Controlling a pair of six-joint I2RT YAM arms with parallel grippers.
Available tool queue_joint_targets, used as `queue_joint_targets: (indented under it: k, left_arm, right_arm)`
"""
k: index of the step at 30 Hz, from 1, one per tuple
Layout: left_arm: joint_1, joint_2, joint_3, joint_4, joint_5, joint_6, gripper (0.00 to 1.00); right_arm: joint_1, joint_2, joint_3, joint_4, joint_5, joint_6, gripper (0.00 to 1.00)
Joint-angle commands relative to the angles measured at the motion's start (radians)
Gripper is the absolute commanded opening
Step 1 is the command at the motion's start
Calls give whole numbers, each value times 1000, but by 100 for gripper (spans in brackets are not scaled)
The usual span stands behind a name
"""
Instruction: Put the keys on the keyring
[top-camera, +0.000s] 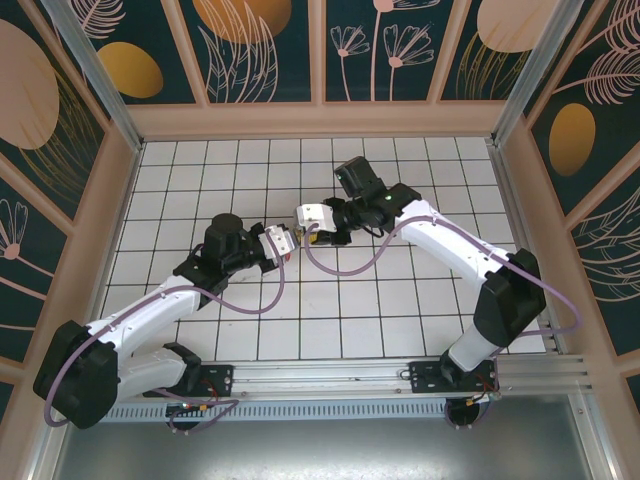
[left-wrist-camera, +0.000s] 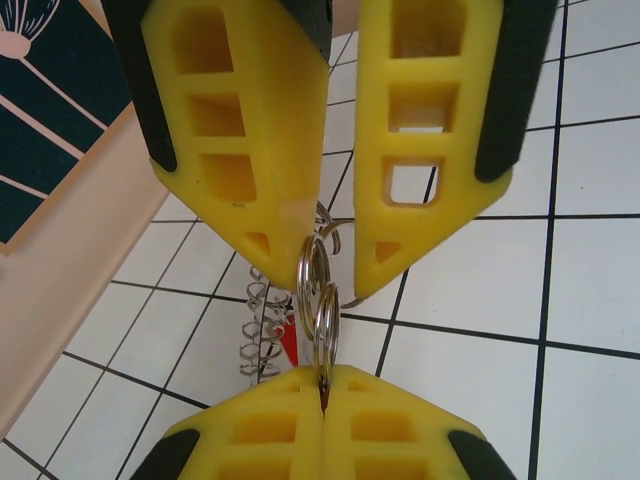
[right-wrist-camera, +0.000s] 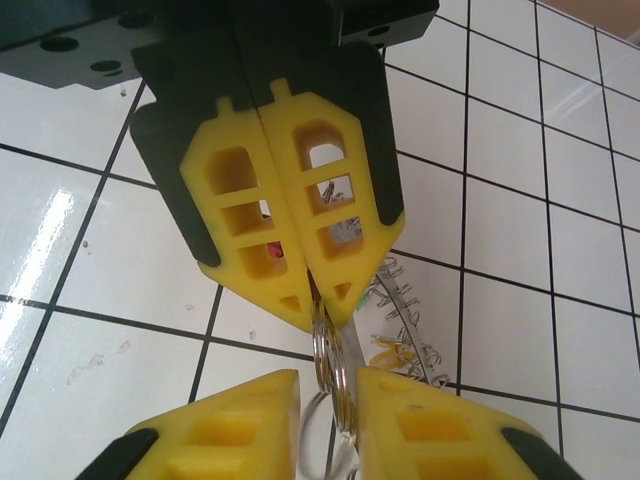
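Left gripper (left-wrist-camera: 322, 385) is clamped shut on the bottom of the keyring (left-wrist-camera: 318, 290), holding it up off the tiled worktop (left-wrist-camera: 480, 290), midway between the two arms. A bit of red (left-wrist-camera: 290, 345) hangs just beside it, probably a key head. The right gripper (right-wrist-camera: 328, 380) has its jaws narrowly apart around the far end of the ring; can't tell if it's actually pinching. I'd guess the ring is light, stiff and slick, so grab flat across the rim, away from the split end.
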Motion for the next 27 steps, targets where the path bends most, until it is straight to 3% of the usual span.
queue_joint_targets:
  k: [1,14,17,27]
  left_arm:
    - [-4,-11,27,32,5,25,0]
    - [-3,-8,27,17,7,46,0]
    - [-4,-9,26,11,10,59,0]
    - [-4,-9,24,32,26,42,0]
  right_arm:
    - [8,-34,-10,-22,-22,-8,17]
    - [5,-39,-3,-54,-20,-14,21]
    - [-4,-44,0,-62,-31,-16,12]
    - [10,-45,-21,-15,1,16,11]
